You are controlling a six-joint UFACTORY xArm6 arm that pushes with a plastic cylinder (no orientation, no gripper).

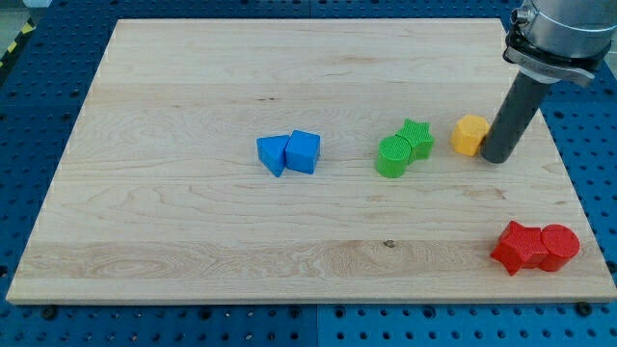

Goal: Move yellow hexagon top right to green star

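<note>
The yellow hexagon sits on the wooden board at the view's right, a short gap to the right of the green star. A green cylinder touches the star at its lower left. My tip rests on the board right beside the yellow hexagon, at its lower right, touching or nearly touching it. The dark rod rises from the tip to the view's top right.
Two blue blocks, a triangular one and a cube, sit together near the board's middle. A red star and a red cylinder sit together at the board's lower right. The board's right edge is near the tip.
</note>
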